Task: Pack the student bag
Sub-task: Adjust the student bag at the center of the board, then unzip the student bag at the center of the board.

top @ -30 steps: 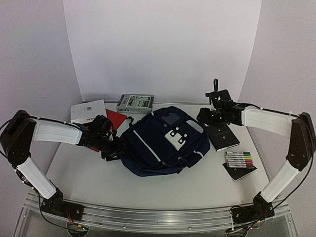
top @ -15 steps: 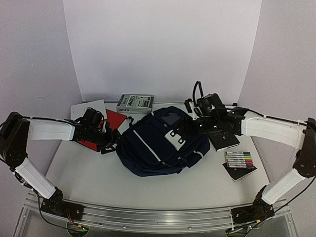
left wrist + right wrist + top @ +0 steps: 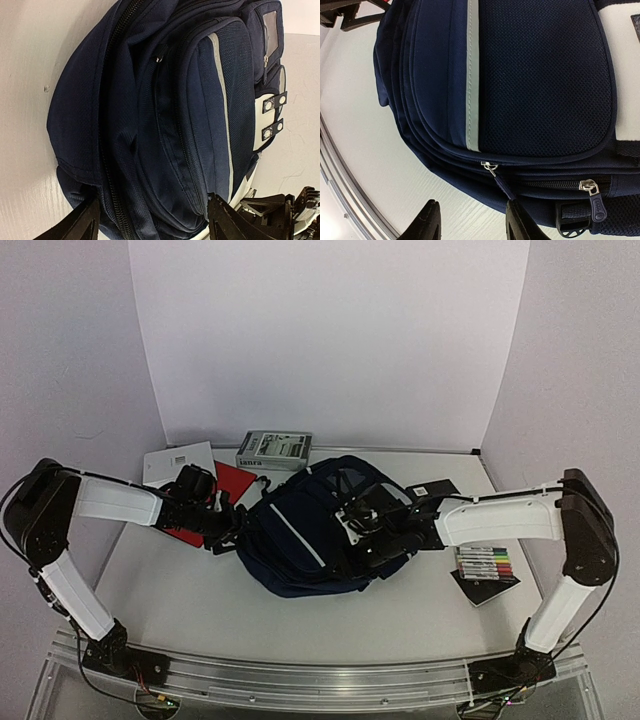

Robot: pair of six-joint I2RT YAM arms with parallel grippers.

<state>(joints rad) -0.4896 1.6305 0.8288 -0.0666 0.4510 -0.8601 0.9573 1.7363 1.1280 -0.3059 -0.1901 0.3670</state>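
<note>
The student bag (image 3: 300, 540) lies flat mid-table, navy with a white stripe and a grey buckled flap (image 3: 352, 512). My left gripper (image 3: 228, 530) is open at the bag's left end. In the left wrist view (image 3: 150, 227) its jaws stand wide on either side of the bag's zippered end (image 3: 150, 125). My right gripper (image 3: 362, 548) hangs over the bag's near right side, open and empty (image 3: 472, 225). A silver zipper pull (image 3: 489, 167) with a navy cord lies just ahead of its right finger (image 3: 517, 220), beside the white stripe (image 3: 472, 75).
A red notebook (image 3: 238, 480), a white box (image 3: 178, 462) and a grey box (image 3: 274, 449) lie at the back left. A black notebook (image 3: 435, 488) lies behind my right arm. A marker set (image 3: 484, 565) lies at the right.
My right arm has swung from the back right across the bag down to its near right side. My left gripper has stayed at the bag's left end, shifting only slightly.
</note>
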